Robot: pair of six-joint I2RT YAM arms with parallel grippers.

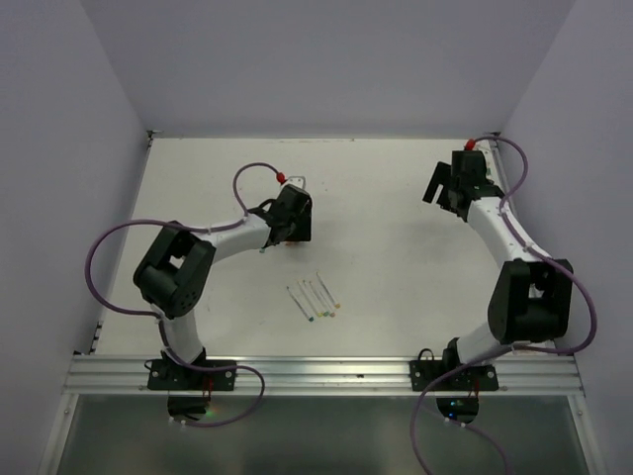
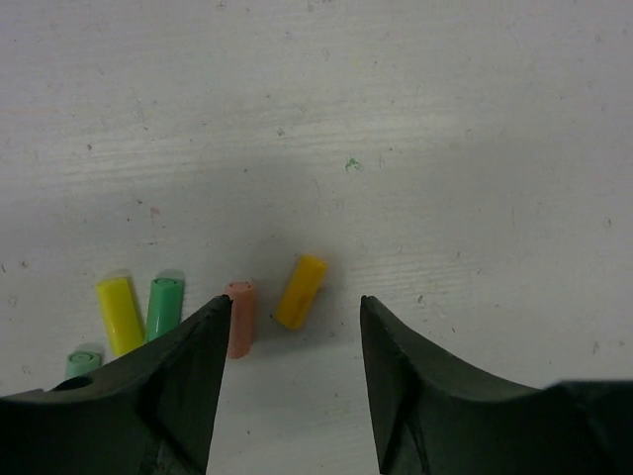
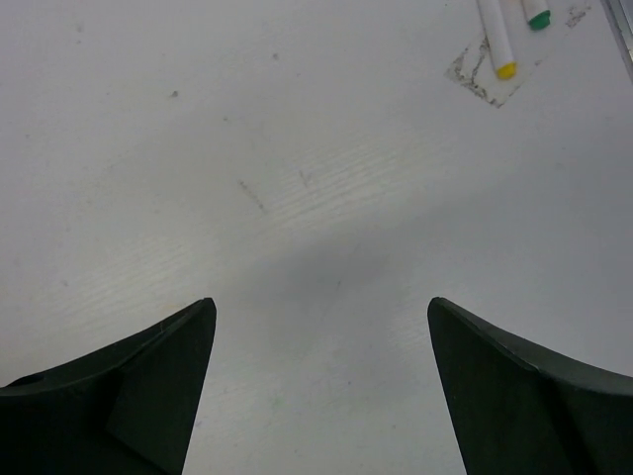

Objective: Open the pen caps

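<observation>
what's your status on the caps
Left fingers open above loose caps. Right fingers open, empty. Five pens lie nearby. Nothing in the way.

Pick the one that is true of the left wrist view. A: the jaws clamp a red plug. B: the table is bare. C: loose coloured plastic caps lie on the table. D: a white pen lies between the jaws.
C: a yellow plastic cap, a green cap, a salmon cap and an orange-yellow cap lie loose on the white table by the open jaws of the left gripper.
</observation>
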